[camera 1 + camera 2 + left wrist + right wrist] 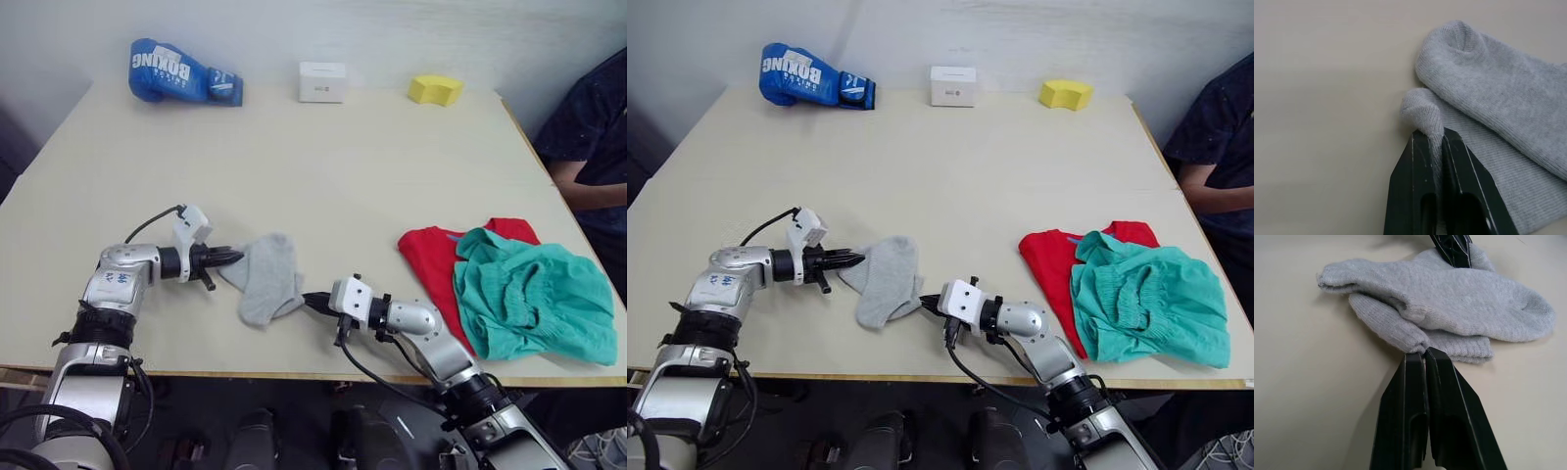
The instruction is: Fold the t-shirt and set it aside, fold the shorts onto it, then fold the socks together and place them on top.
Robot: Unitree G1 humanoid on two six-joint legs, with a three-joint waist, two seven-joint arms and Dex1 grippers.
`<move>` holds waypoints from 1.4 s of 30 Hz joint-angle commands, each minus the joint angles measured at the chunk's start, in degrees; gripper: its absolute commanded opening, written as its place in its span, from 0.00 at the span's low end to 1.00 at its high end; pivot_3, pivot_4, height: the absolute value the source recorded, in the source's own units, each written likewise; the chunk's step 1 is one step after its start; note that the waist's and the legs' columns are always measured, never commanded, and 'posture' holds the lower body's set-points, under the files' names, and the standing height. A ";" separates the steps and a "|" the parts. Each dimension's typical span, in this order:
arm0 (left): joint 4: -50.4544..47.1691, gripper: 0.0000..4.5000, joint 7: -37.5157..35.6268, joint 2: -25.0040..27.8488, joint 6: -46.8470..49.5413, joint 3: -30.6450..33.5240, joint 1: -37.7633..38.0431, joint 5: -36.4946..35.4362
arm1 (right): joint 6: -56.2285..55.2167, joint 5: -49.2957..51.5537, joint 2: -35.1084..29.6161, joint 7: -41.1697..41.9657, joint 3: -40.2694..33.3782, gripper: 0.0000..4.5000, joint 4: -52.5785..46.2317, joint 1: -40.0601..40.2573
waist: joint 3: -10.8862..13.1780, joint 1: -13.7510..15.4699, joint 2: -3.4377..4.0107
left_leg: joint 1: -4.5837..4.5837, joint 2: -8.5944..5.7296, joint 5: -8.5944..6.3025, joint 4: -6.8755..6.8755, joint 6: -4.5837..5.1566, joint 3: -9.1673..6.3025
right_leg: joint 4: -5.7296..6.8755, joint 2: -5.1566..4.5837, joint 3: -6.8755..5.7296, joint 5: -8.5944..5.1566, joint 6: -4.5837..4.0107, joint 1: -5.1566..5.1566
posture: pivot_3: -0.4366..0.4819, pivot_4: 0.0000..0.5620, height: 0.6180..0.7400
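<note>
The pair of small light grey ankle socks (266,278) is lying in a loose overlapping heap near the front edge of the pale beige table (323,166), left of its middle. Both arms are working on it from opposite ends. The left gripper (233,258) is pinching a tuft of the lower sock's edge, its two black fingers (1422,196) pressed together with the knit bunched between them. The right gripper (315,301) is clamping the other end, its fingers (1415,396) closed tight on a rolled fold of grey fabric. Holding opposite ends this way is probably meant to let the arms pull the two socks apart and spread them out flat.

The bright red short-sleeved cotton t-shirt (431,257) is resting by the table's right edge, toward the front right corner, and the teal-green soft fabric shorts (524,299) are lying rumpled on top of it, covering most of it. That stack looks like the set-aside pile, placed well apart from the socks so the fold has room; it is likely where the socks are to go.

Along the back edge are sitting a blue boxing glove (181,72), a small white box (322,81) and a yellow sponge-like block (435,89). A person's arm in a dark sleeve (588,127) is showing past the right edge.
</note>
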 commanded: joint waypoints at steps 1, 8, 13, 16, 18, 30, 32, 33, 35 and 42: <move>-10.25 0.00 2.57 0.32 5.99 2.47 5.54 -2.73 | -2.34 1.59 -3.01 2.46 -2.99 0.00 1.39 -0.86 | 0.00 -0.06 0.01 | 0.00 0.00 0.00 0.00 0.00 0.00 | -0.02 0.00 0.00 0.00 0.00 0.00 | 0.48 0.27 1.00; -30.26 0.00 12.22 -2.36 15.38 7.51 17.51 -7.39 | -6.28 3.67 -8.00 8.54 -6.03 0.00 8.36 -5.16 | 0.01 0.01 0.01 | 0.03 -0.03 -0.04 0.00 0.06 0.00 | -0.03 -0.10 0.04 0.01 0.02 0.02 | 0.48 0.27 1.00; -44.32 0.00 18.36 -4.54 21.64 9.97 25.52 -10.56 | -9.62 2.26 -8.79 9.41 -7.17 0.00 16.98 -9.56 | 0.02 -0.10 0.03 | 0.04 -0.02 -0.04 -0.03 0.05 0.02 | -0.07 -0.09 0.04 0.01 0.02 0.02 | 0.48 0.27 1.00; -45.73 0.00 23.92 -6.10 20.29 11.99 26.04 -8.93 | -8.20 2.97 -8.90 10.03 -7.75 0.00 19.25 -10.65 | 0.02 0.10 0.03 | 0.07 -0.02 -0.04 -0.03 0.05 0.00 | -0.05 -0.08 0.04 0.02 0.01 0.03 | 0.48 0.27 1.00; -47.19 0.12 23.42 -5.06 22.33 11.56 26.42 -10.23 | -7.00 3.83 -9.25 10.57 -8.48 0.09 18.87 -10.87 | 0.02 0.13 0.03 | 0.07 -0.01 -0.02 -0.02 0.05 -0.02 | -0.04 -0.07 0.02 0.03 -0.01 0.04 | 0.48 0.27 1.00; -40.44 0.46 8.55 9.99 28.62 14.76 23.17 -20.11 | 47.99 28.97 -20.85 10.95 -16.13 0.99 -18.94 -0.41 | 0.10 0.70 0.17 | -0.03 0.01 -0.07 -0.44 0.03 -0.07 | -0.41 -0.10 -0.02 -0.03 -0.13 -0.06 | 0.48 0.27 1.00; -36.12 0.46 8.30 9.97 27.41 13.21 18.31 -19.17 | 59.00 33.76 -20.35 7.00 -15.87 1.00 -25.74 1.30 | 0.16 0.95 0.27 | -0.03 0.02 -0.07 -0.46 0.03 -0.09 | -0.41 -0.10 -0.05 -0.03 -0.14 -0.06 | 0.48 0.27 1.00; -33.73 0.46 7.92 9.86 26.75 11.88 15.65 -18.40 | 62.99 35.46 -19.58 4.94 -15.48 1.00 -28.50 2.09 | 0.16 1.04 0.27 | -0.05 0.02 -0.07 -0.46 0.03 -0.09 | -0.40 -0.10 -0.05 -0.02 -0.15 -0.10 | 0.48 0.27 1.00; -29.43 0.46 6.79 9.71 24.88 8.54 11.02 -16.41 | 69.69 37.38 -16.65 -0.66 -15.21 1.00 -31.90 2.99 | 0.16 1.20 0.27 | -0.05 0.02 -0.07 -0.46 0.03 -0.05 | -0.40 -0.10 -0.04 -0.01 -0.16 -0.11 | 0.48 0.27 1.00; -10.82 0.46 3.96 4.51 17.67 -0.68 -3.12 -9.65 | 83.82 38.70 -0.90 -18.77 -18.32 1.00 -31.34 1.68 | 0.06 1.22 0.08 | -0.25 -0.01 -0.06 -0.47 0.03 0.03 | -0.41 -0.08 -0.02 -0.01 -0.15 -0.33 | 0.48 0.27 1.00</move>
